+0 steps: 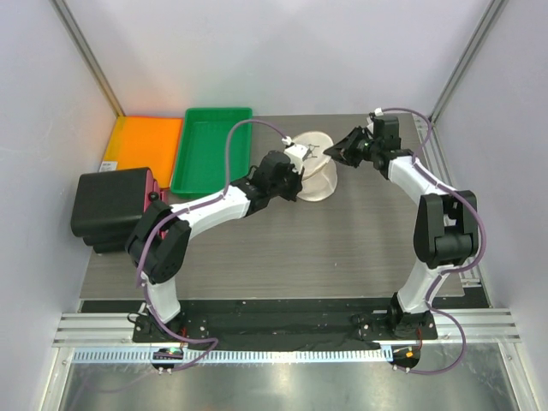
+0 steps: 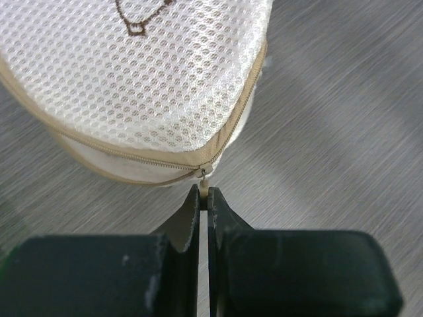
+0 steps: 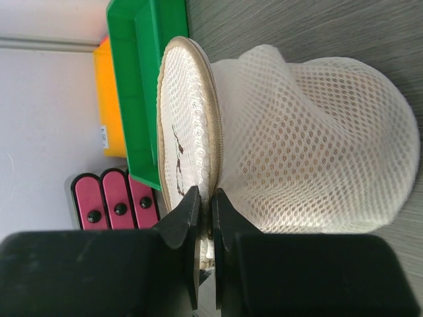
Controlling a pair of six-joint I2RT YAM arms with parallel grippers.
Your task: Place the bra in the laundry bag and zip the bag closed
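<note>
The laundry bag (image 1: 315, 167) is a cream-white mesh pouch held up above the table at the back middle, between both grippers. Its lid panel with a dark mark shows in the left wrist view (image 2: 132, 72) and the right wrist view (image 3: 182, 125). My left gripper (image 1: 293, 175) is shut on the zipper pull (image 2: 205, 188) at the bag's rim. My right gripper (image 1: 341, 152) is shut on the bag's rim seam (image 3: 206, 201), and a faint orange tint shows through the mesh (image 3: 310, 152). The bra itself is hidden.
A green tray (image 1: 210, 147) and an orange tray (image 1: 141, 141) sit at the back left. A black case (image 1: 110, 205) with pink buttons stands at the left edge. The green tray also shows in the right wrist view (image 3: 135, 79).
</note>
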